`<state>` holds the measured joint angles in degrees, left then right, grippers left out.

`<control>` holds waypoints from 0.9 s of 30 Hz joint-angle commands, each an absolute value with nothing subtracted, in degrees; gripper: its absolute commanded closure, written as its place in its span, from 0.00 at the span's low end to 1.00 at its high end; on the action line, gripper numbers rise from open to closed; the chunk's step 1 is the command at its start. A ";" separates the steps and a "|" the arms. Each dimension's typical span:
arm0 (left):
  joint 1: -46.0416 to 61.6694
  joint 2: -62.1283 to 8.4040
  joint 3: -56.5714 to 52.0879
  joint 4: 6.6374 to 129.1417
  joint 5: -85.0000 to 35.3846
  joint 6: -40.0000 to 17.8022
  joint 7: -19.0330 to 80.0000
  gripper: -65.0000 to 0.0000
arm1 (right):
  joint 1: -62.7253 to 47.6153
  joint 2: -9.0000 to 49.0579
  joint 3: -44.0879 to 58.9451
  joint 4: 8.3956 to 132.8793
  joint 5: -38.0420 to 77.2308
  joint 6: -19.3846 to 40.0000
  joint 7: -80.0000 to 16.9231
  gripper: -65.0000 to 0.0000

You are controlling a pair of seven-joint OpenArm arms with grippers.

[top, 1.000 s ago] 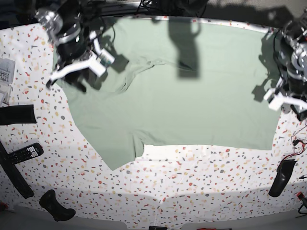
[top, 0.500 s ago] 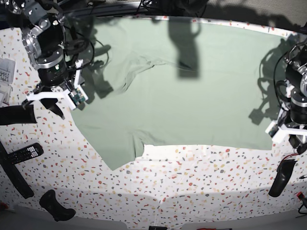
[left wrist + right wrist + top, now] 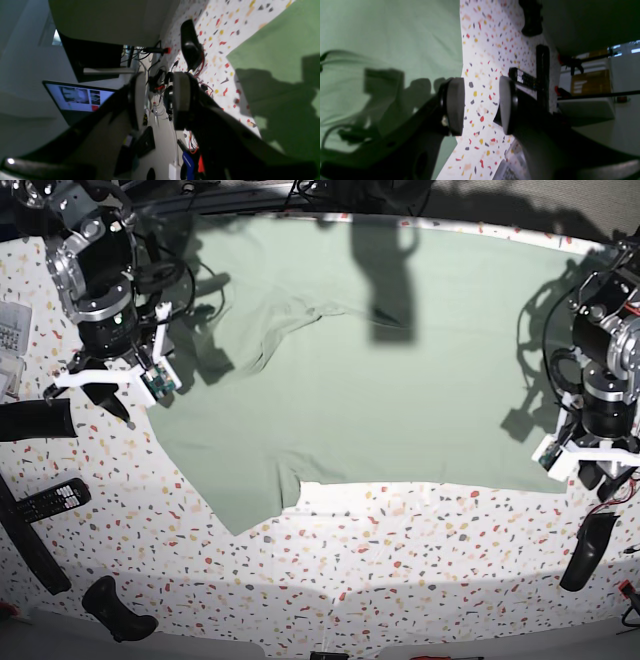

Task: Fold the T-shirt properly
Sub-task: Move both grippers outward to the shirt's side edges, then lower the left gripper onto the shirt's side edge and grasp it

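Note:
The pale sage-green T-shirt (image 3: 380, 370) lies spread flat over the back half of the speckled table (image 3: 400, 550), with a crease near its upper left and one sleeve pointing to the front. My right gripper (image 3: 88, 402) hangs just off the shirt's left edge. In the right wrist view it (image 3: 481, 105) is open and empty over bare table, with the shirt (image 3: 390, 37) beside it. My left gripper (image 3: 605, 472) is at the shirt's front right corner. In the left wrist view it (image 3: 158, 102) is open and empty, with the shirt (image 3: 275, 62) to one side.
A remote control (image 3: 52, 500), a long black bar (image 3: 30, 545) and other black objects (image 3: 118, 610) lie at the table's left. A black object (image 3: 585, 550) and loose wires lie at the right edge. A laptop screen (image 3: 77, 96) stands beyond the table.
The right arm has moved off the shirt's upper left area, down to its left edge. The left arm has moved down to the shirt's front right corner. Both grippers stay empty.

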<state>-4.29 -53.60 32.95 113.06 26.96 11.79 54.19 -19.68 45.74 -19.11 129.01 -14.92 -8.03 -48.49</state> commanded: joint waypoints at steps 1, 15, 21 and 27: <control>-5.26 -54.46 32.27 113.75 28.42 12.69 53.93 0.74 | -19.20 46.65 -18.59 130.02 -16.03 -9.04 -47.20 0.66; -20.01 -51.31 32.27 88.90 19.44 13.54 48.97 0.77 | -19.05 45.47 -18.59 130.02 -17.63 -9.06 -46.68 0.66; -29.47 -45.80 32.27 72.82 5.06 13.32 39.68 0.79 | -18.72 40.10 -18.59 130.02 -19.94 -9.06 -46.54 0.66; -39.18 -43.97 32.27 54.72 -12.88 -0.56 33.98 0.79 | -18.72 35.66 -18.59 130.02 -19.90 -9.02 -48.93 0.66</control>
